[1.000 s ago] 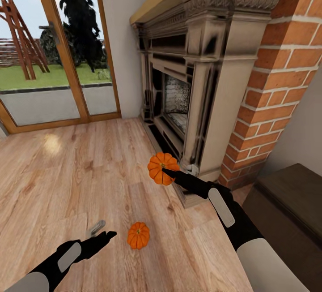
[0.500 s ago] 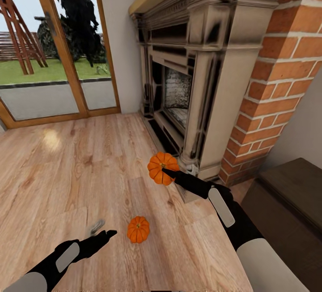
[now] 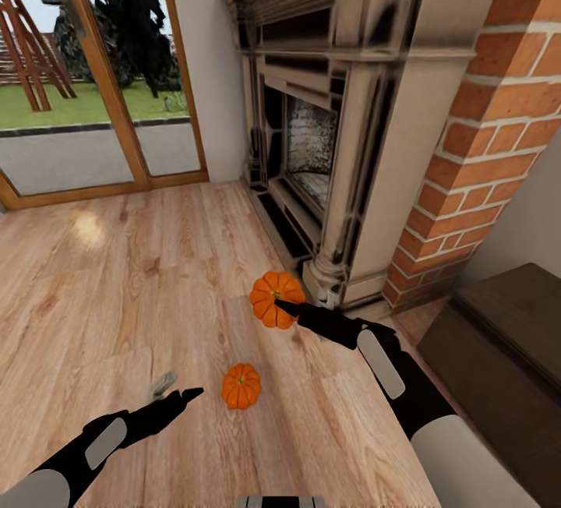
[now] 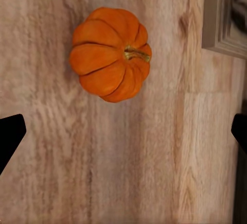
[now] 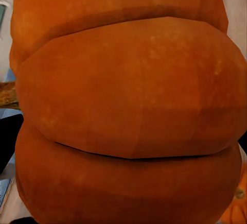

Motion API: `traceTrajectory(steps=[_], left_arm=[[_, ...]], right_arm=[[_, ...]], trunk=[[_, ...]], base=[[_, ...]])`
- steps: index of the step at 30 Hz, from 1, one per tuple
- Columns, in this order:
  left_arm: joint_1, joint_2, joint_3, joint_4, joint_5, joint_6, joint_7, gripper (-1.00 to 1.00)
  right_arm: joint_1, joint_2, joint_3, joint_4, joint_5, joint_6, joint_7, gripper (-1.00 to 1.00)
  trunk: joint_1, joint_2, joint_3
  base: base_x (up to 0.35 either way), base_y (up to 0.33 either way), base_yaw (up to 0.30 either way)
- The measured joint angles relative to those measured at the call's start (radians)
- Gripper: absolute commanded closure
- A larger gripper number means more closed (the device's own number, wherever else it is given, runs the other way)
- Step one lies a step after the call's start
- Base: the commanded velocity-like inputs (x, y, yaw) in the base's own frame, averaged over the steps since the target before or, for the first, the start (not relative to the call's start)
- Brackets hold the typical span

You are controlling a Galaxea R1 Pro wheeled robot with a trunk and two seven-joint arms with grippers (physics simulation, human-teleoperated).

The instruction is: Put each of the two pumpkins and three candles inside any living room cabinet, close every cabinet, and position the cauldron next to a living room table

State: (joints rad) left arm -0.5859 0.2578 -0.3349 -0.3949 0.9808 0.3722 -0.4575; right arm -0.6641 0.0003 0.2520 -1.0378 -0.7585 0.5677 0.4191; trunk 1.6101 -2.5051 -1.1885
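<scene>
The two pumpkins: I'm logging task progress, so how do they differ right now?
The pumpkin at the right hand is clamped in the right hand, off the floor; the pumpkin on the floor lies free, ahead of the open left hand. The held one looks somewhat larger. Both are orange and ribbed.

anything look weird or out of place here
One pumpkin lies loose on the wooden floor in front of the fireplace, ahead of the open left hand. The right hand holds the other pumpkin. Nothing looks damaged.
</scene>
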Motion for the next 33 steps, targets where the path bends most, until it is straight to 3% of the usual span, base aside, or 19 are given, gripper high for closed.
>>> traceTrajectory(steps=[11,15,17,21,33], left_arm=[[-0.009,0.000,0.000,-0.004,0.001,0.001,-0.006,-1.00],[-0.009,0.022,0.002,-0.011,0.004,0.000,-0.009,-1.00],[-0.011,0.041,0.002,-0.011,0.005,0.005,-0.066,-1.00],[-0.017,0.046,0.002,-0.011,0.002,0.006,-0.106,-1.00],[-0.018,0.047,0.002,-0.012,0.001,0.007,-0.113,-1.00]], right_arm=[[0.000,0.009,0.001,0.001,0.001,-0.003,0.000,1.00],[0.000,0.008,0.001,0.001,0.001,-0.003,0.001,1.00],[0.000,0.007,0.001,0.000,0.001,-0.002,0.001,1.00],[0.000,0.008,0.001,0.000,0.001,-0.001,0.002,1.00],[0.000,0.009,0.001,0.000,0.001,-0.001,0.002,1.00]], trunk=[[0.005,-0.003,-0.043],[0.007,-0.004,-0.058],[0.008,-0.004,-0.066],[0.009,-0.005,-0.081],[0.015,-0.008,-0.128]], base=[[0.000,0.000,0.000],[0.000,0.000,0.000],[0.000,0.000,0.000],[0.000,0.000,0.000],[0.000,0.000,0.000]])
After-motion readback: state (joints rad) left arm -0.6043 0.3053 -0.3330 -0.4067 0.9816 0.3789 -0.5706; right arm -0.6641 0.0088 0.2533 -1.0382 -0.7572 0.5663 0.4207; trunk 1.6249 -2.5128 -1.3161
